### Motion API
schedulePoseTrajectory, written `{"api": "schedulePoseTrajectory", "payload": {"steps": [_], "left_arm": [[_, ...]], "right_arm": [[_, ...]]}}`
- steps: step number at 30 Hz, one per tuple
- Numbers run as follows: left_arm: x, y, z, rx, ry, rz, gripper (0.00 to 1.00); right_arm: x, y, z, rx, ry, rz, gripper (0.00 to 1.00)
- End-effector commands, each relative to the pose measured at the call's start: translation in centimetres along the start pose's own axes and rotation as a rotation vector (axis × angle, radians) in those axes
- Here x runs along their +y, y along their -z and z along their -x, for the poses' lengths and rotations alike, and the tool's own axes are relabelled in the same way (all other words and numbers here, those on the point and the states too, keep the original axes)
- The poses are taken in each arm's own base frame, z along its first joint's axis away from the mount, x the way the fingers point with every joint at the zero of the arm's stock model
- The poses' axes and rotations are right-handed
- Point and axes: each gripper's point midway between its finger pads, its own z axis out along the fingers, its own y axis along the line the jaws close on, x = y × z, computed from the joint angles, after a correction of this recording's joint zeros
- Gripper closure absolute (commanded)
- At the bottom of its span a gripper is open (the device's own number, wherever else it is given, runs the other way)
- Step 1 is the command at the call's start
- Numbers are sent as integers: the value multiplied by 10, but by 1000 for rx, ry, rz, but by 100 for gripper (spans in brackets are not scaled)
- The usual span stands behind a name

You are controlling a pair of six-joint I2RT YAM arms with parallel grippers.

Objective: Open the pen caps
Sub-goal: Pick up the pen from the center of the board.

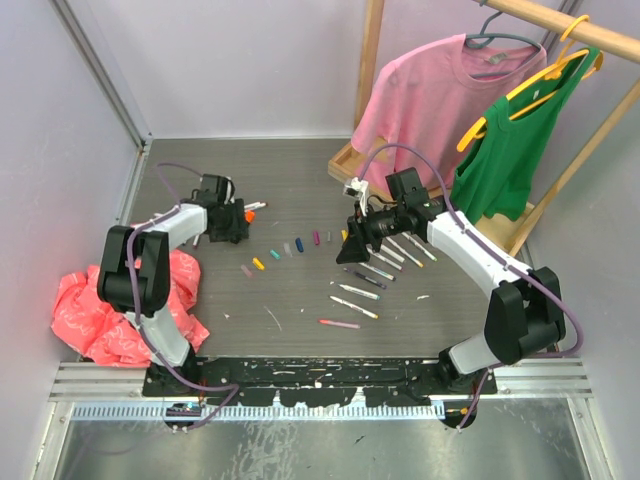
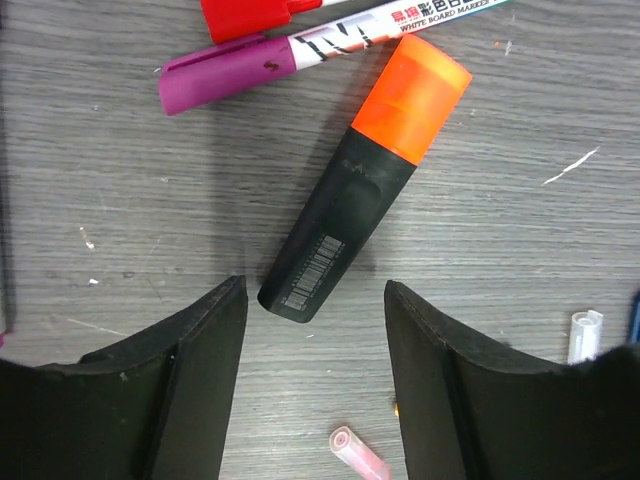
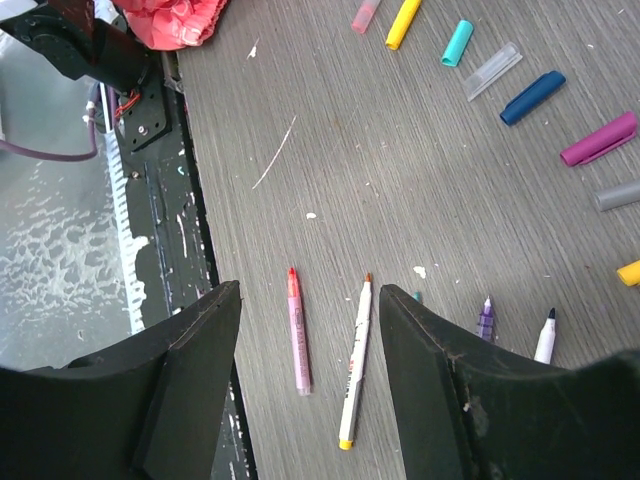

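Note:
Loose pen caps (image 1: 287,250) of several colours lie in a curved row mid-table. The right wrist view shows them too: yellow cap (image 3: 403,22), teal cap (image 3: 457,43), blue cap (image 3: 533,97), magenta cap (image 3: 598,138). Uncapped pens (image 1: 358,293) lie in a fan below my right gripper (image 1: 355,245), which hangs open over a pink pen (image 3: 298,335) and a white pen (image 3: 355,365). My left gripper (image 2: 315,290) is open above the black end of the orange-capped marker (image 2: 350,200), not touching it. A purple-capped pen (image 2: 225,75) lies beyond, and a pink cap (image 2: 360,455) lies under the jaws.
A crumpled pink cloth (image 1: 110,310) lies by the left arm's base. A wooden rack at the back right holds a pink shirt (image 1: 430,100) and a green top (image 1: 510,150). A black rail (image 1: 300,375) runs along the near edge. A clear cap (image 2: 583,335) lies to the right.

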Motion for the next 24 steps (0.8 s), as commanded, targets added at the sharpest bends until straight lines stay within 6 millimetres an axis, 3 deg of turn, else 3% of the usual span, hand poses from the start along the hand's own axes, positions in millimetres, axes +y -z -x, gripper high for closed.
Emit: {"api": "schedulePoseTrajectory", "payload": {"steps": [1, 19, 24], "left_arm": [[9, 5, 10, -6, -105, 129, 44], [-9, -21, 14, 65, -148, 93, 61], [-15, -18, 15, 61, -150, 54, 82]], "right_arm": [[4, 4, 15, -27, 39, 21, 37], [5, 6, 16, -33, 40, 23, 37], [5, 6, 16, -31, 40, 25, 37]]}}
